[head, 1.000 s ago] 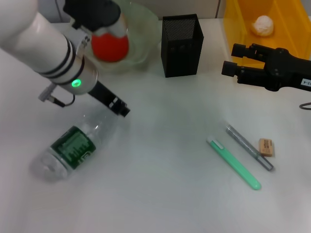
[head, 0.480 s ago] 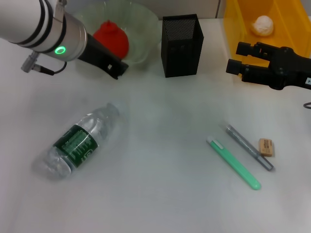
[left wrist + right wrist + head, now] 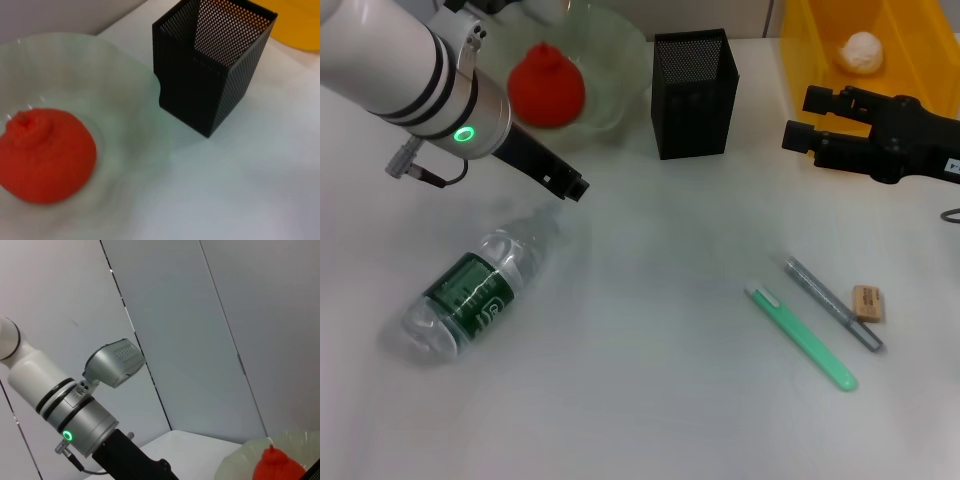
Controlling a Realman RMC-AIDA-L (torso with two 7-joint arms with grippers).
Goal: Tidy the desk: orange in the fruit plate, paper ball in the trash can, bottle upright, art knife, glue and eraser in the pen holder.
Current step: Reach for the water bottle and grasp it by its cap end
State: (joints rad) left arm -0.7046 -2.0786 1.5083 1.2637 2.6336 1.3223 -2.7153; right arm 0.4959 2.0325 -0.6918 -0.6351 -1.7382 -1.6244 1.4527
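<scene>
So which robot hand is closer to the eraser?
The right. The right gripper hovers beyond the eraser, by the trash can. The left gripper is across the desk, near the bottle.

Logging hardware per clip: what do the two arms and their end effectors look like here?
The left arm is glossy white with black bands, then a silver collar bearing a green ring light, a small grey plug with a thin cable, and a black wrist section. The right end effector is matte black and blocky, with a white label near the picture's edge.
</scene>
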